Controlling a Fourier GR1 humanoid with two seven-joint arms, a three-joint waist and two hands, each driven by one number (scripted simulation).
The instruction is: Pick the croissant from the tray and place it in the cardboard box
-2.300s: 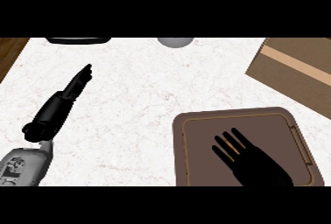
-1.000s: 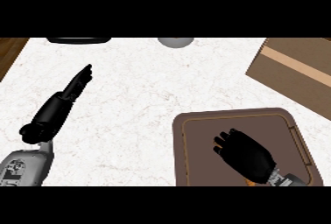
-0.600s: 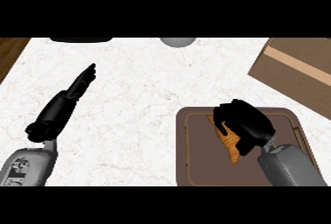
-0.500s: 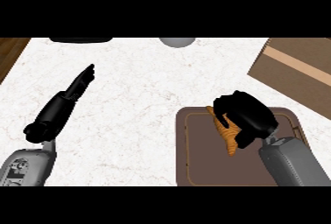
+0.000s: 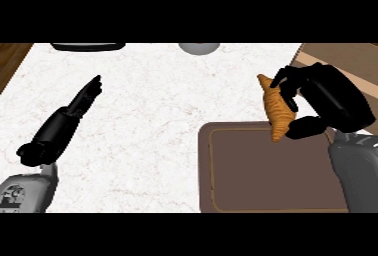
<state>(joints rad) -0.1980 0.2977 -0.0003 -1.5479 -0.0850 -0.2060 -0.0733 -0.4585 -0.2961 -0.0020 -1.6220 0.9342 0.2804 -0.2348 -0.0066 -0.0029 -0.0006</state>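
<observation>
Your right hand [image 5: 334, 102] curls round the croissant [image 5: 277, 111], long axis running near to far, near tip over the tray's [image 5: 244, 175] far edge. The box [image 5: 347, 52] is just beyond. Your left hand [image 5: 68, 119] is straight-fingered, well apart, over open counter [image 5: 162, 100].

Single head view, camera at robot head position, facing steeply down onto the marble counter [image 5: 162, 115], close range, brown tray [image 5: 258, 175] nearest the camera, cardboard box [image 5: 332, 52] corner beyond the tray's far right.
</observation>
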